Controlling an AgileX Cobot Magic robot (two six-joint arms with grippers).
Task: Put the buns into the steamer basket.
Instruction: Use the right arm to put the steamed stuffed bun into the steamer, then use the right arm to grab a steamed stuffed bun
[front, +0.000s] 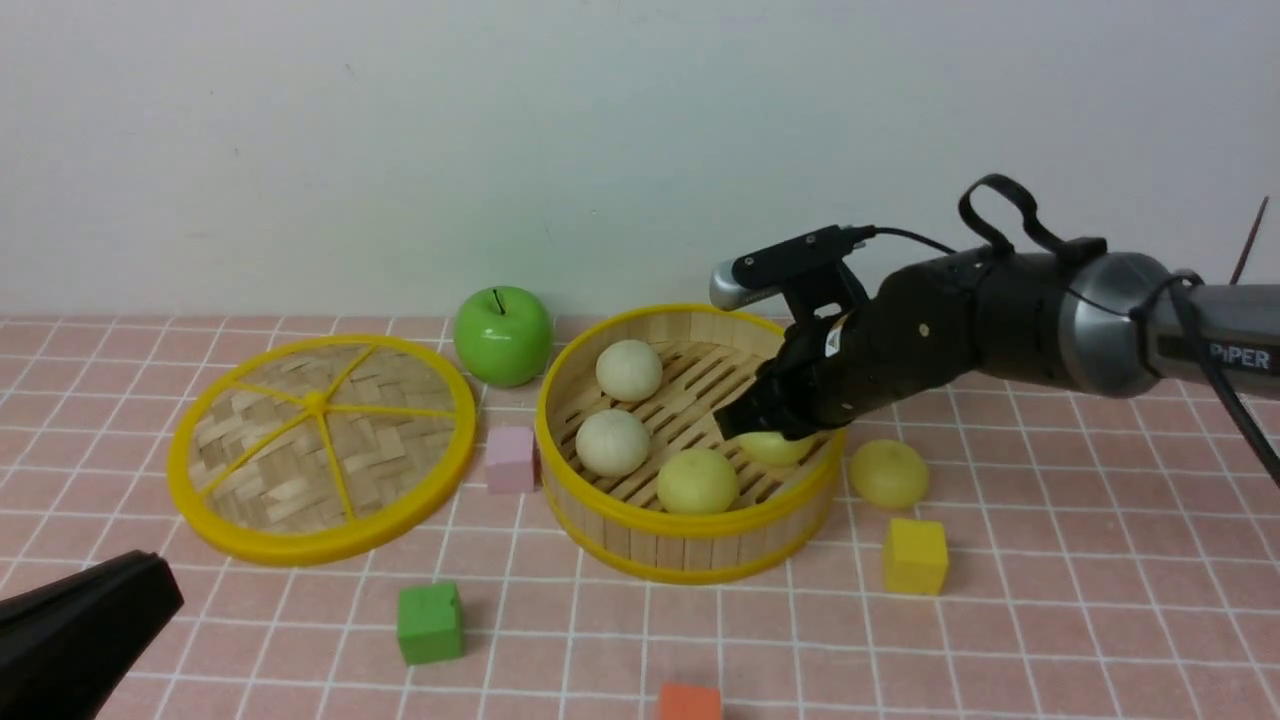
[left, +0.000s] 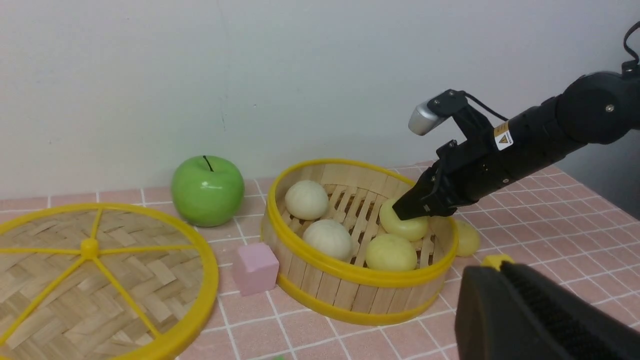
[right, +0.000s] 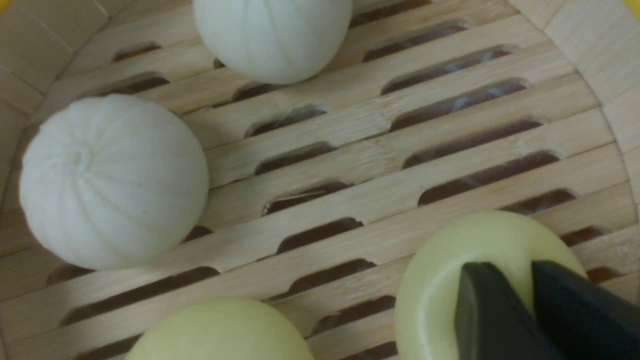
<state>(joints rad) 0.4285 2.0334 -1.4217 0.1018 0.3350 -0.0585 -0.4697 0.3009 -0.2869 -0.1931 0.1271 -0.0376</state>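
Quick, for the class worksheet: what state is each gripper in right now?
Left gripper: only partly in view; closed.
Right gripper: on a yellow bun in the basket; whether it grips cannot be told.

Green apple beside woven lid, with pink cube, green cube, yellow cube, orange cube nearby.

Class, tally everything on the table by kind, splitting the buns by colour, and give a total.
Off-white buns: 2
Pale yellow buns: 3
Apple: 1
Cubes: 4
Steamer basket: 1
Lid: 1
Total: 12
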